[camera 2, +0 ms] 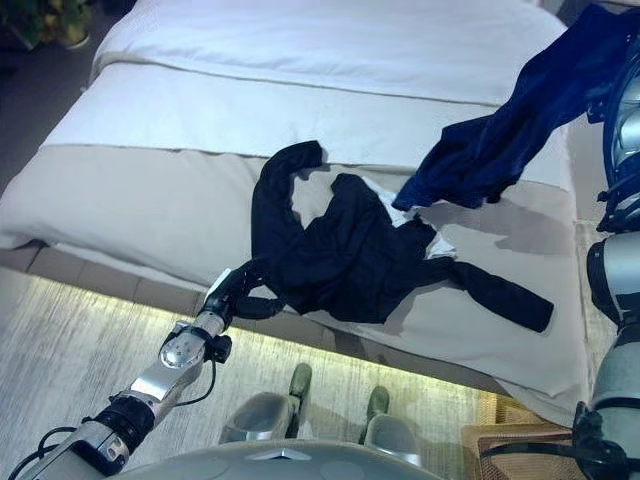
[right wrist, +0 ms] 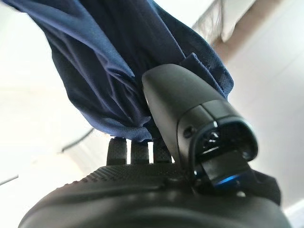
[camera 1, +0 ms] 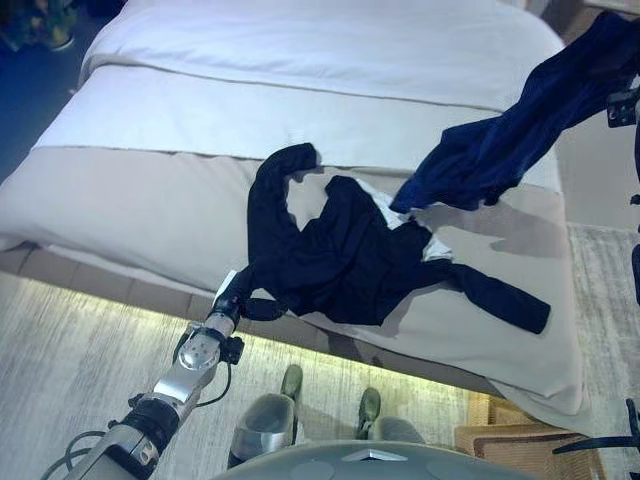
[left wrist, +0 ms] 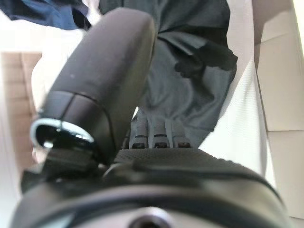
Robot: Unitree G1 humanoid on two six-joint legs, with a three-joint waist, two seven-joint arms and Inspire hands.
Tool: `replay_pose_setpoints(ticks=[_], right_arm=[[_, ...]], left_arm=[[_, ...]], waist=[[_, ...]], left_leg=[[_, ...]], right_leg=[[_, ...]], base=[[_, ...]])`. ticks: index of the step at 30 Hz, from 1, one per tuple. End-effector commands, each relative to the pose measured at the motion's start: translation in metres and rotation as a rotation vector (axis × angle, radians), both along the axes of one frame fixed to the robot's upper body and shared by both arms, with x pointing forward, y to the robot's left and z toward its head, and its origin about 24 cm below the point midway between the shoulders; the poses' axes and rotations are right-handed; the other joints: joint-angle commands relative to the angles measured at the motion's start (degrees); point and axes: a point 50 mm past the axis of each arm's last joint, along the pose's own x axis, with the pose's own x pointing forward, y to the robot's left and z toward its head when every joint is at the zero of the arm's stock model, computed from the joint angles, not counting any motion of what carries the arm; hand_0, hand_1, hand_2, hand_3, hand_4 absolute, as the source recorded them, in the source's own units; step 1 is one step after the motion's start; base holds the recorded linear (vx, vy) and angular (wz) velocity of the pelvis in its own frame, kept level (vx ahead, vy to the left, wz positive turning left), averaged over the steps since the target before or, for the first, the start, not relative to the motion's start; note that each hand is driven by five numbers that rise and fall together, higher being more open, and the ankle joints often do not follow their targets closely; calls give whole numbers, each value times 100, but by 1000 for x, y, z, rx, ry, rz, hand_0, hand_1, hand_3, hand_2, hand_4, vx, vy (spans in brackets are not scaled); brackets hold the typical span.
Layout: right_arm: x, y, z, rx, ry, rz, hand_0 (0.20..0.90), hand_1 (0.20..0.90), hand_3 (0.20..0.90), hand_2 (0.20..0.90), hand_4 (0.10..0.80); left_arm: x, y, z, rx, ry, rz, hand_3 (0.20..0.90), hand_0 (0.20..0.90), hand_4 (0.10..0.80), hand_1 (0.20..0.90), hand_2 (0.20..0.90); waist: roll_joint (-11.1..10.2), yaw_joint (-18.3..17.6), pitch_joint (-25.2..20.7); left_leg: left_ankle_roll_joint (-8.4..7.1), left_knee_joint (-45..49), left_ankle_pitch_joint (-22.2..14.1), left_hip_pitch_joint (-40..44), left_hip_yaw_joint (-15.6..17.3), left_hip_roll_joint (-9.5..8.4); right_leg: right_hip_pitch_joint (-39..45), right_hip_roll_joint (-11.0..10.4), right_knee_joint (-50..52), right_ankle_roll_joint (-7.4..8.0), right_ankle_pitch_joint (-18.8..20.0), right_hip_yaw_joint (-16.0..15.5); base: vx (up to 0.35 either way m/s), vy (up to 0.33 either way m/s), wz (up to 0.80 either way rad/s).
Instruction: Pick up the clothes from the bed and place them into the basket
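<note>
A black long-sleeved garment (camera 1: 340, 255) lies spread on the bed's grey cover (camera 1: 130, 205), near its front edge, one sleeve (camera 1: 500, 298) trailing to the right. A white cloth (camera 1: 384, 206) peeks from under it. My left hand (camera 1: 243, 296) is at the garment's front left corner, fingers (left wrist: 153, 136) open above the dark cloth (left wrist: 190, 71). My right hand (right wrist: 190, 118) is raised at the far right and pinches a dark blue garment (camera 1: 510, 140), which hangs above the bed's right side; the blue cloth (right wrist: 95, 71) shows between thumb and fingers.
The bed has a white sheet (camera 1: 320, 50) at the back. A woven basket (camera 1: 498, 438) stands on the floor at the lower right, by the bed's corner. Pale grey floor (camera 1: 70, 360) runs along the bed's front. A plant (camera 1: 40, 25) stands far left.
</note>
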Motion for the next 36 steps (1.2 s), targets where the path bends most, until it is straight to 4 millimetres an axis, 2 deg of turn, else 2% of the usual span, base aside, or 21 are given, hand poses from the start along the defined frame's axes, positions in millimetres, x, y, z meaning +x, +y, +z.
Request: replay_pose_setpoints(ticks=[1, 6, 8, 10, 11, 13, 14, 15, 16, 18, 19, 21, 23, 26, 28, 32, 36], right_arm=[[-31, 2, 76, -225, -214, 12, 300, 300, 200, 300, 100], [-34, 4, 73, -267, -222, 17, 300, 300, 200, 300, 100], [-39, -3, 69, -264, -220, -8, 300, 300, 200, 300, 100], [-40, -6, 63, -250, -221, -3, 300, 300, 200, 300, 100], [-38, -4, 59, -240, -218, 25, 300, 300, 200, 300, 100], [-35, -1, 52, -227, -217, 49, 300, 300, 200, 300, 100], [-37, -1, 47, -226, -212, 36, 300, 300, 200, 300, 100], [-39, -4, 42, -220, -206, 28, 300, 300, 200, 300, 100], [-40, -8, 36, -212, -201, 29, 300, 300, 200, 300, 100], [-38, -10, 28, -175, -204, 61, 300, 300, 200, 300, 100], [-38, -11, 27, -172, -202, 60, 300, 300, 200, 300, 100], [-36, -12, 19, -148, -188, 64, 300, 300, 200, 300, 100], [-37, -17, 10, -131, -175, 56, 300, 300, 200, 300, 100], [-37, -24, -5, -125, -157, 45, 300, 300, 200, 300, 100], [-37, -27, -14, -107, -145, 26, 300, 300, 200, 300, 100], [-41, -32, -23, -70, -138, 21, 300, 300, 200, 300, 100], [-39, -28, -35, -48, -109, 77, 300, 300, 200, 300, 100]], left_arm=[[-8, 1, 0, 57, -32, -56, 900, 900, 800, 900, 900], [0, 9, 1, 93, -28, -21, 900, 900, 800, 900, 900], [6, 12, 3, 82, -32, 24, 900, 900, 800, 900, 900], [6, 17, 2, 43, -23, 97, 900, 900, 800, 900, 900], [4, 23, 1, 31, -22, 151, 900, 900, 800, 900, 900], [5, 30, 4, 18, -28, 199, 900, 900, 800, 900, 900], [10, 32, 10, 8, -40, 201, 900, 900, 800, 900, 900], [10, 34, 11, 15, -44, 197, 900, 900, 800, 900, 900], [9, 36, 11, 24, -52, 205, 900, 900, 800, 900, 900], [10, 44, 14, 39, -77, 255, 900, 900, 800, 900, 900], [10, 45, 16, 39, -83, 261, 900, 900, 800, 900, 900], [15, 51, 25, 36, -111, 300, 900, 900, 800, 900, 900], [16, 57, 31, 26, -123, 322, 900, 900, 800, 900, 900], [17, 57, 31, 4, -124, 348, 900, 900, 800, 900, 900], [20, 50, 29, -22, -121, 367, 900, 900, 800, 900, 900], [21, 38, 26, -31, -124, 353, 900, 900, 800, 900, 900], [19, 35, 24, -26, -113, 326, 900, 900, 800, 900, 900]], waist=[[-54, -161, -926], [-16, -439, -920], [0, -596, -879], [0, -659, -821], [-7, -617, -791], [36, -613, -735], [71, -733, -665], [48, -753, -644], [32, -749, -602], [37, -683, -514], [40, -664, -499], [95, -537, -472], [111, -396, -556], [-19, -317, -672], [-53, -365, -675], [-58, -468, -644], [9, -569, -628]], left_leg=[[-85, 83, -636, -83, 231, 280], [-44, 140, -770, 41, 357, 238], [8, 305, -927, 43, 359, 149], [132, 618, -1173, -11, -40, -144], [214, 685, -1210, -49, -494, -402], [281, 619, -1154, -46, -668, -523], [307, 646, -1194, -21, -390, -487], [312, 658, -1218, -10, -290, -467], [307, 602, -1183, 16, -224, -434], [292, 446, -1097, 65, 113, -272], [294, 417, -1084, 71, 185, -244], [293, 365, -934, -31, 474, -67], [244, 414, -876, -150, 643, 106], [136, 464, -900, -247, 753, 153], [58, 427, -885, -227, 734, 230], [-24, 224, -805, -84, 684, 290], [-62, 11, -747, 73, 665, 306]], right_leg=[[-494, 325, 639, -173, -186, 422], [-457, 338, 534, -124, -77, 750], [-501, 336, 531, -98, -24, 997], [-584, 354, 554, -72, 59, 1433], [-644, 431, 560, -27, 170, 1738], [-771, 525, 596, 40, 307, 1964], [-951, 481, 563, 106, 495, 1906], [-1030, 446, 531, 147, 607, 1831], [-1130, 385, 516, 208, 719, 1636], [-1251, 258, 689, 287, 734, 1081], [-1265, 239, 737, 295, 728, 1001], [-1214, 79, 1164, 249, 681, 718], [-874, -66, 1048, 166, 352, 500], [-573, -50, 342, 203, 327, 385], [-555, 28, 309, 148, 244, 501], [-493, 138, 266, 73, 180, 564], [-457, 199, 239, 41, 163, 568]], base=[[-69, 26, -32], [-50, 52, -36], [-66, 134, -41], [-13, 142, -44], [-1, 95, -64], [-65, 71, -84], [-105, 64, -115], [-107, 26, -110], [-131, -16, -98], [-179, -30, -103], [-223, -44, -133], [-228, -111, -150], [-131, -192, -98], [-31, -167, -62], [-33, -162, -25], [-12, -120, 1], [9, -101, -3]])
